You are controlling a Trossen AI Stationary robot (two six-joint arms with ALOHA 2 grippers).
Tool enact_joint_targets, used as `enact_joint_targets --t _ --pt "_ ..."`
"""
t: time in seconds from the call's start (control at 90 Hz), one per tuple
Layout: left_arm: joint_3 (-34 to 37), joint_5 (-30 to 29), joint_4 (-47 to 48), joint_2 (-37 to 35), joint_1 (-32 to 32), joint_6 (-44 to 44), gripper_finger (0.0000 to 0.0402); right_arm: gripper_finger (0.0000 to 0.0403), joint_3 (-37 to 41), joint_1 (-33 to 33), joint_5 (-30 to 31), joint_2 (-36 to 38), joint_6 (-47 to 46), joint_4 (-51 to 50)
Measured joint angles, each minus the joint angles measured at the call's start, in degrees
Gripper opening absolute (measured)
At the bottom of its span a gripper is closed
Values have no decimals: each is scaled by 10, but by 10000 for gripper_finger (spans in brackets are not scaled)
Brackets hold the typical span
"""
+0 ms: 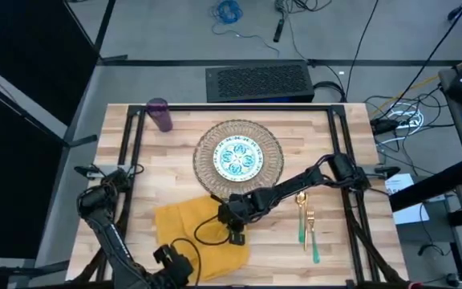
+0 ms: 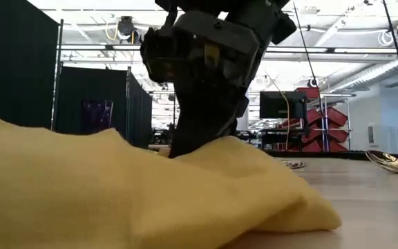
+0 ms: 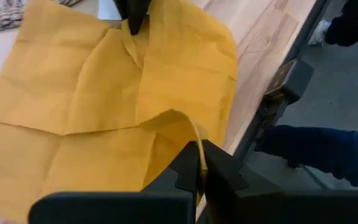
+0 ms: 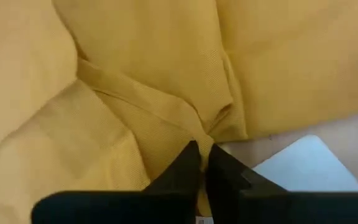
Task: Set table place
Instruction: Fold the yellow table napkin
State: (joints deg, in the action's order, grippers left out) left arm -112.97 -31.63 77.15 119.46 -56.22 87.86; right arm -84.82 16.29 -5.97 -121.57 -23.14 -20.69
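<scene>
From above, the mustard-yellow napkin (image 1: 201,231) lay rumpled near the front edge of the plank table (image 1: 343,249), just in front of the round woven mat (image 1: 273,156) that carried the teal-patterned plate (image 1: 238,160). The right gripper (image 1: 233,215) reached across from the right side and met the cloth's far corner beside the mat, while the left gripper (image 1: 181,266) sat at the napkin's near edge by the table front. The fork (image 1: 310,227) and spoon (image 1: 301,215), gold with teal handles, lay side by side to the right of the napkin, well apart from it. The purple cup (image 1: 160,114) stood at the back left of the table.

At table height, the napkin (image 2: 137,194) filled the foreground as a soft yellow mound, with the right gripper (image 2: 185,149) pressed down into its crest.

The left wrist camera showed the cloth (image 3: 104,112) creased into rough quarters and spread over the planks, one edge lifted into a ridge and pinched tight between the left gripper's (image 3: 201,177) closed fingers. A person's dark blue trouser leg showed beyond the table edge.

The right wrist camera showed gathered folds of the napkin (image 4: 166,81) converging on the right gripper (image 4: 202,165), whose fingers were clamped together on a bunched corner.
</scene>
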Motion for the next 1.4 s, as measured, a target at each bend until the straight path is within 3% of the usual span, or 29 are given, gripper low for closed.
enact_joint_targets --t 0.2,0.389,0.778,0.911,1.211,1.4 --pt "0 20 25 0 0 3 0 1 0 0 9 66 -6 -13" --pt "0 36 31 0 0 4 0 0 -1 3 57 120 -1 -40" --pt "0 36 29 0 -1 19 0 6 0 -3 66 36 14 -63" --pt "0 42 28 0 -3 19 0 47 0 -3 65 27 29 -48" --pt "0 44 29 0 -1 19 0 191 0 -20 79 73 24 -76" --pt "0 44 29 0 -1 19 0 221 -1 -20 87 80 15 -163"
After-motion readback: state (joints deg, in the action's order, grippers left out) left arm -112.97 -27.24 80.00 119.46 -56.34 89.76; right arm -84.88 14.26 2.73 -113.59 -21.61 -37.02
